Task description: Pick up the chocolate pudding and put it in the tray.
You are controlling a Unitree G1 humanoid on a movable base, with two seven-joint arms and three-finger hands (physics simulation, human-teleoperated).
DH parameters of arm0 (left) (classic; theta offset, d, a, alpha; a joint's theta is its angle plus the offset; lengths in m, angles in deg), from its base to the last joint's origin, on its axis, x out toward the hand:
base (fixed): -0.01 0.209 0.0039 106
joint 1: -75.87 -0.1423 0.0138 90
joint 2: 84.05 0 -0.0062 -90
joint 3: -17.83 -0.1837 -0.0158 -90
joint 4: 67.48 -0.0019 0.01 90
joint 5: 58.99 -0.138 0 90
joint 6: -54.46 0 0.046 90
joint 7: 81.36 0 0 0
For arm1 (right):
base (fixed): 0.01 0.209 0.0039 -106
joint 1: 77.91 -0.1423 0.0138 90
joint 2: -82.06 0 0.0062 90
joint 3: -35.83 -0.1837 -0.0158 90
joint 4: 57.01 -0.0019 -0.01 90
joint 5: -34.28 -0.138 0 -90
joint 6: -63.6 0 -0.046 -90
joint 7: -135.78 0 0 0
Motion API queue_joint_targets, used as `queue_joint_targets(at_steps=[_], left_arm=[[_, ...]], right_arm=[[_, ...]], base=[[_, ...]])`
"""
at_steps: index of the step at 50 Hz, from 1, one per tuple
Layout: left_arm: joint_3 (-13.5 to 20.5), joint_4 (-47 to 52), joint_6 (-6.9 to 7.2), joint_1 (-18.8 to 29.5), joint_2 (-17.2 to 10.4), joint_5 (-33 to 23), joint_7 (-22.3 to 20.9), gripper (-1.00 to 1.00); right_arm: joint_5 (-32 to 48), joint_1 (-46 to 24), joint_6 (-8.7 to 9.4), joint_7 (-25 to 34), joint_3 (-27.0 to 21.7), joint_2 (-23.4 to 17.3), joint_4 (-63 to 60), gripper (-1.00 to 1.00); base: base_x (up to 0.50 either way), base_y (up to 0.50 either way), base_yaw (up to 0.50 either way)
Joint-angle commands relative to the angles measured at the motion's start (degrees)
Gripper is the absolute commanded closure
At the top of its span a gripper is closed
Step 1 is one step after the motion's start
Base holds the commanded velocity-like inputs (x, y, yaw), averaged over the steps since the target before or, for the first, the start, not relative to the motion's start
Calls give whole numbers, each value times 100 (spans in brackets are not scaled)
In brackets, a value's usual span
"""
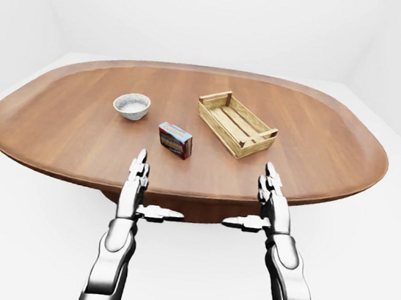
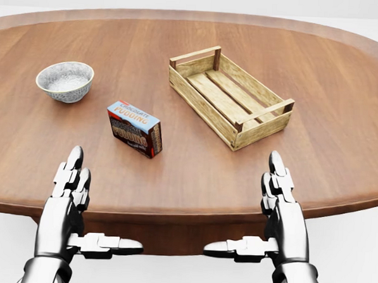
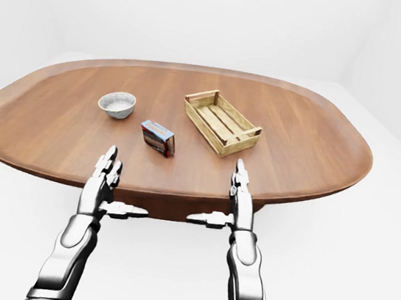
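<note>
Head view, on table (image 2: 340, 156): bowl (image 2: 65, 80) left, pudding box (image 2: 134, 128) middle, tray (image 2: 228, 96) right.

Bare table (image 2: 193, 173) lies between pudding box (image 2: 134, 128) and tray (image 2: 228, 96) — bowl (image 2: 65, 80) stands apart.

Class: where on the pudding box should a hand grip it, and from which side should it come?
Grip the pudding box across its two broad faces, coming down from above. It stands on a long narrow edge, top edge exposed, with bare table around it. The left hand looks nearer.

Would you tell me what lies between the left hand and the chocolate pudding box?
Nothing: in the head view only bare wood of the table separates the open left hand from the pudding box.
</note>
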Motion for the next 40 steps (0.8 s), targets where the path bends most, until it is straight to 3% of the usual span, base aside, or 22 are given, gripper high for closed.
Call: queue_joint_targets(at_steps=[1,15,17,18,19,21,23,32,40], left_arm=[[144,13,19,-5,-63,89,-125,-100],[140,-20,16,9,-68,86,-108,-100],[139,-48,-1,16,-70,77,-114,-100],[141,-67,-4,24,-71,76,-115,-100],[144,-90,0,38,-72,74,-111,-100],[144,-104,8,47,-73,69,-108,-100],[141,-110,26,48,-73,59,-103,-100],[142,-168,37,70,-73,54,-91,-100],[161,-228,81,117,-78,76,-69,-100]], right_arm=[[-143,75,87,254,-111,-56,-194,-100],[-102,103,18,247,-99,-53,-229,-100],[44,180,-215,208,-50,-55,-301,-100],[135,240,-550,194,-28,-41,-54,-100],[212,365,-439,201,32,-53,-813,-100],[447,511,-550,161,116,-41,-1170,-100],[616,665,-550,95,154,-23,-1526,-100],[1049,916,-550,-109,182,-14,-1738,-100],[1047,1023,-550,-26,220,6,-2748,-100]], base=[[0,0,0],[0,0,0],[0,0,0],[0,0,0],[0,0,0],[0,0,0],[0,0,0],[0,0,0],[0,0,0]])
